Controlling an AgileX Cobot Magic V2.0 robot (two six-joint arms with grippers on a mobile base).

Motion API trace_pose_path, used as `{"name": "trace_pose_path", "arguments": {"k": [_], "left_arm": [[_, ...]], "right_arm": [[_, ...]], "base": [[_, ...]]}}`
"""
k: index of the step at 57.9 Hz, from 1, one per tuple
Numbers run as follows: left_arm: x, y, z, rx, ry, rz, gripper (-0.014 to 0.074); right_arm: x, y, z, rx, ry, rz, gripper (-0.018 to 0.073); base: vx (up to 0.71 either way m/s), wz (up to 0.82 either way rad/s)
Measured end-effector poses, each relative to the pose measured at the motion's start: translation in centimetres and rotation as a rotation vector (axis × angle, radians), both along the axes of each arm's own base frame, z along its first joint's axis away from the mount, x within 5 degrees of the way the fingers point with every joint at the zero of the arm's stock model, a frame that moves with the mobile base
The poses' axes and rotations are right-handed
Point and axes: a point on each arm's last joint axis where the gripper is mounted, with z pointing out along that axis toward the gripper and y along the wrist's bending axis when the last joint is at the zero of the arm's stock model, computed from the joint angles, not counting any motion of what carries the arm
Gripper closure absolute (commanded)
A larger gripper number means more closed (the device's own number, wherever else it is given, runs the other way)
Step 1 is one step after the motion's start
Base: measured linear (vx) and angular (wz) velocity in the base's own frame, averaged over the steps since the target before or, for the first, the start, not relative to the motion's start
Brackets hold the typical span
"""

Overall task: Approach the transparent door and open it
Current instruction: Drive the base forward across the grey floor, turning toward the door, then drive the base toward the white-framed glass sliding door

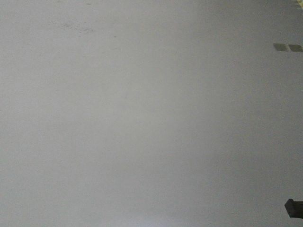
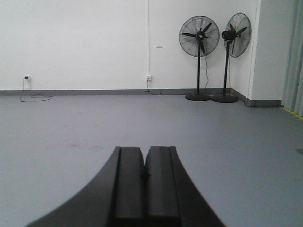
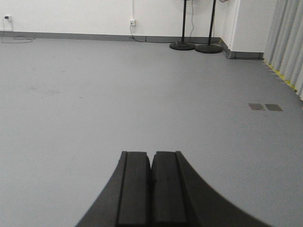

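Observation:
The transparent door is out of view in every frame. My left gripper [image 2: 144,150] is shut and empty, its dark pads pressed together, pointing across a grey floor toward a white wall. My right gripper [image 3: 151,155] is also shut and empty, held over the same grey floor. The front-facing view shows mostly bare grey floor [image 1: 142,118] from above.
Two black pedestal fans [image 2: 199,56] stand at the far wall's right corner; their bases show in the right wrist view [image 3: 182,46]. Grey curtains [image 3: 286,42] hang on the right above a yellow floor line. Two dark floor plates [image 3: 265,107] lie on the right. Wall sockets [image 2: 148,77] have cables.

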Motion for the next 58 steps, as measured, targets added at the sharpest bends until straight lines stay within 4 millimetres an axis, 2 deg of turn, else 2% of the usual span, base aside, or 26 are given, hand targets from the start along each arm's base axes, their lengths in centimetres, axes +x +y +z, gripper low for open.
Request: {"name": "trace_pose_path", "arguments": {"k": [28,58], "left_arm": [[0.00,0.00,0.00,0.000,0.000,0.000,0.0602],[0.00,0.00,0.00,0.000,0.000,0.000,0.0602]], "right_arm": [[0.00,0.00,0.00,0.000,0.000,0.000,0.0567],[0.00,0.00,0.00,0.000,0.000,0.000,0.0567]], "base": [[0.58,0.28],[0.59,0.44]]}}
